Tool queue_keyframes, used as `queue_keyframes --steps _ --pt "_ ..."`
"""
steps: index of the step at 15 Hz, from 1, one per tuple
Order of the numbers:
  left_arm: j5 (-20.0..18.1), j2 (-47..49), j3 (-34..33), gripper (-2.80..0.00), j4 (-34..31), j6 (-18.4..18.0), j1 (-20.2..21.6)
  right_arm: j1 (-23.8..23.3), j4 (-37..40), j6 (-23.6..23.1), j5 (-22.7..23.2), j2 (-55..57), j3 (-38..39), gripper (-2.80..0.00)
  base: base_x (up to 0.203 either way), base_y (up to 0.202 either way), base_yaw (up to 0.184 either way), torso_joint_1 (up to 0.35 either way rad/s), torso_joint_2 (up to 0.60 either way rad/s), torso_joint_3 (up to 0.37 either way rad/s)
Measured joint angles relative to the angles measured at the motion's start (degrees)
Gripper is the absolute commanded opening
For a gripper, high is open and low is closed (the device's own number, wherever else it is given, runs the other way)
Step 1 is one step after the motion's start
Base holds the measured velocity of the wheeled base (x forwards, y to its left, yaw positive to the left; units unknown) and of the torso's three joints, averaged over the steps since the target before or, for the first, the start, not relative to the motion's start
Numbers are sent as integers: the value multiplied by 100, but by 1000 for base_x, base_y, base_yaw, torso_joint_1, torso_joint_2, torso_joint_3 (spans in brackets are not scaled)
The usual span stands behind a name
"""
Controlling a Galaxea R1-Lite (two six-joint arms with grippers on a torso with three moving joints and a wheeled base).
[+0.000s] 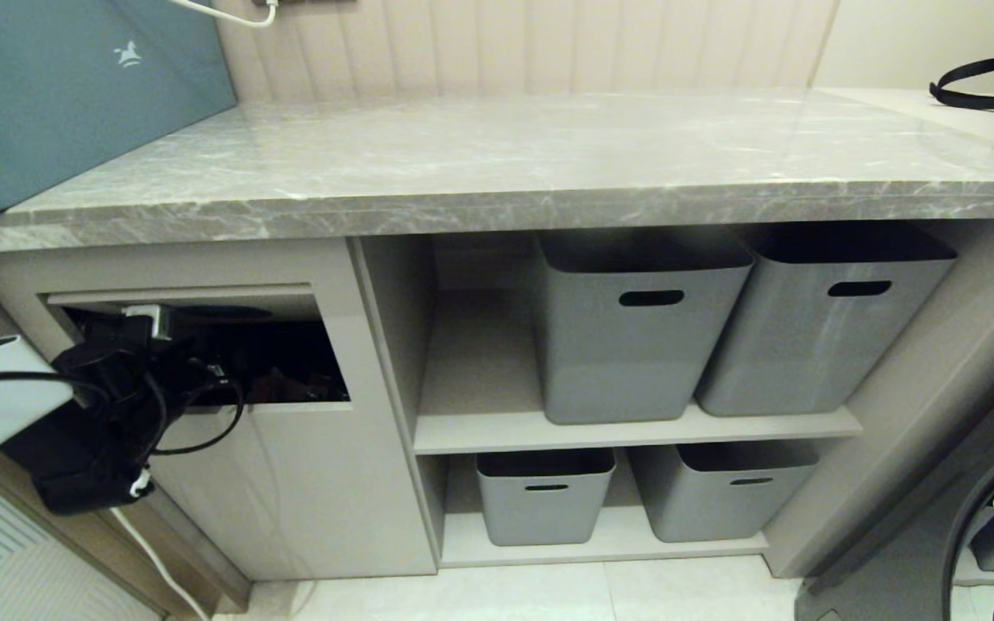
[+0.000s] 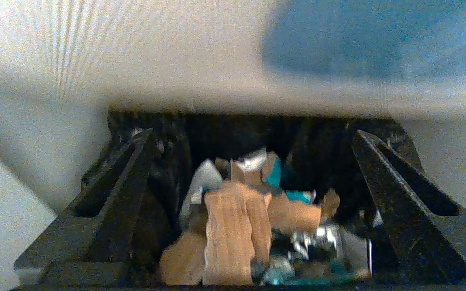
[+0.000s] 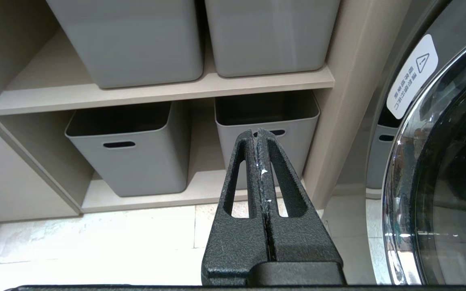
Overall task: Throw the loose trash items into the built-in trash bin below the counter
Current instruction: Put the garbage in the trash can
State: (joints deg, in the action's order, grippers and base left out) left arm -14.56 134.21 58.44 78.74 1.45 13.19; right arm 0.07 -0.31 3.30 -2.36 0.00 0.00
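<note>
The left hand (image 1: 147, 332) is at the bin (image 1: 204, 349) opening in the left middle of the head view, under the table (image 1: 497, 164). Its fingers (image 2: 128, 190) stand wide apart and hold nothing. The scraps (image 2: 233, 226), brown with some teal, lie inside the bin among other waste, in the lower centre of the left wrist view.

What could go wrong: the flap (image 1: 178, 295) seems pushed inward by the hand. If the arm pulls out carelessly, a finger or the loose cable (image 1: 204, 423) may catch on the flap edge or the frame. A scrap lying high on the pile could also be dragged out again.

The head view shows only a dark opening and the black wrist; the bin's contents cannot be read there. The left wrist view shows the contents, but only part of the cabinet. The right hand (image 3: 260, 139) appears only in its own view, fingers pressed together and empty, low before the grey tubs (image 3: 130, 147) and beside a washer (image 3: 439, 169).
</note>
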Motion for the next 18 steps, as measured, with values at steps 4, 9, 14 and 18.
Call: queue_keyframes --steps 4,9,14,18 --pt "-13 -137 -412 0 -7 11 -7 0 -2 0 2 0 0 -280 0 0 0 0 0 0" --pt "-23 -462 -887 0 4 36 -13 0 -2 0 0 0 0 -280 0 0 0 0 0 0" --pt "-20 -1140 -1496 0 21 103 -22 0 -1 2 0 0 0 -280 0 0 0 0 0 0" --pt "-29 -2198 -2756 0 7 256 -21 2 -2 0 0 0 0 -280 0 0 0 0 0 0"
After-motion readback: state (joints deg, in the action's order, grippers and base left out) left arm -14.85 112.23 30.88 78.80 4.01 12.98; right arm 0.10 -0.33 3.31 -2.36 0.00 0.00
